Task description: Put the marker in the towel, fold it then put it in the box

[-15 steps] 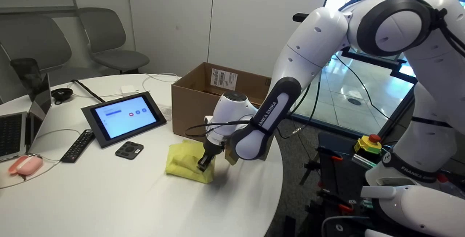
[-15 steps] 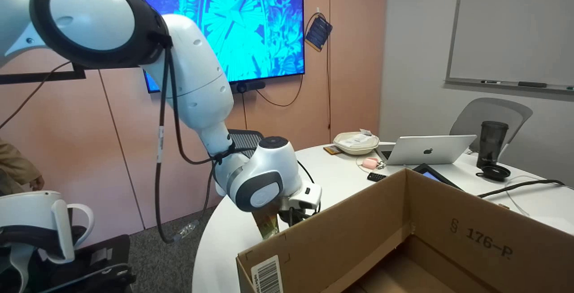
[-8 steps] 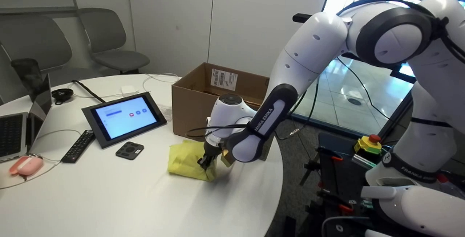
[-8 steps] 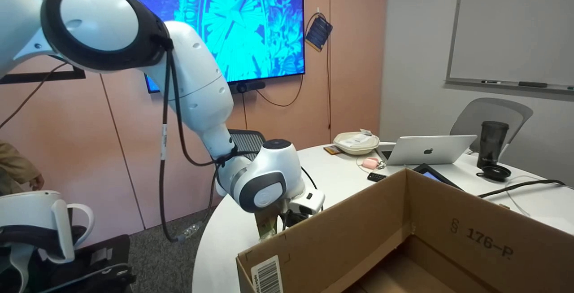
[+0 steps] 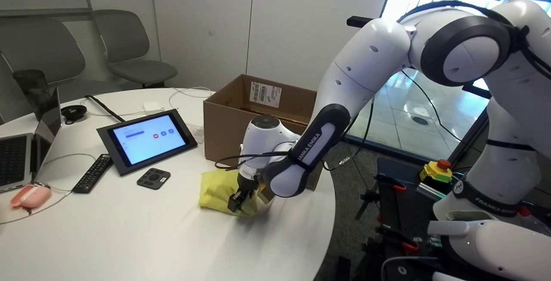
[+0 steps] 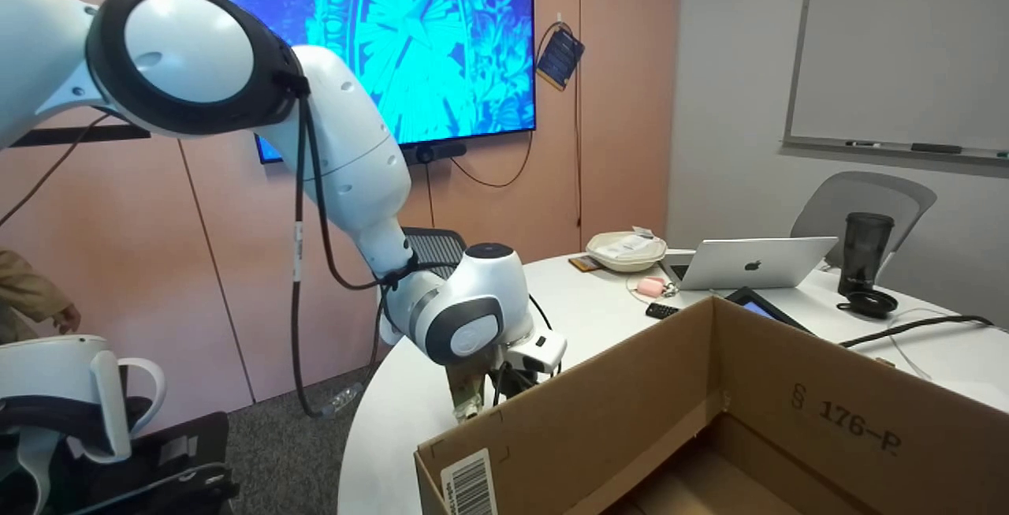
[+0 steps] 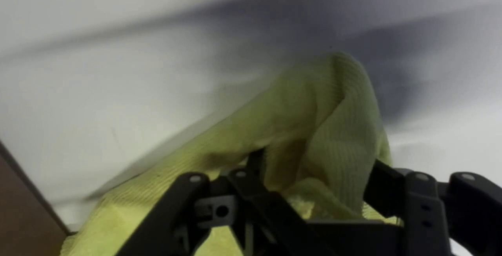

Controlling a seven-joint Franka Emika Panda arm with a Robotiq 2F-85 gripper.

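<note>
The pincer [image 7: 318, 175] stands spread, its fingers [image 7: 386, 193] on either side of a fold of the yellow towel [image 5: 214, 189], which lies just beside the cardboard box [image 5: 226, 132]; white table [image 5: 172, 238] runs from the towel out to its curved rim

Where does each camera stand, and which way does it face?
An exterior view: raised, facing the box across the table; arm from picture right.
An exterior view: near the box, facing the wall screen; arm from picture left.
Wrist view: at the arm's end, facing down at the towel; gripper shows.
Both exterior views share the box, laptop and arm.
</note>
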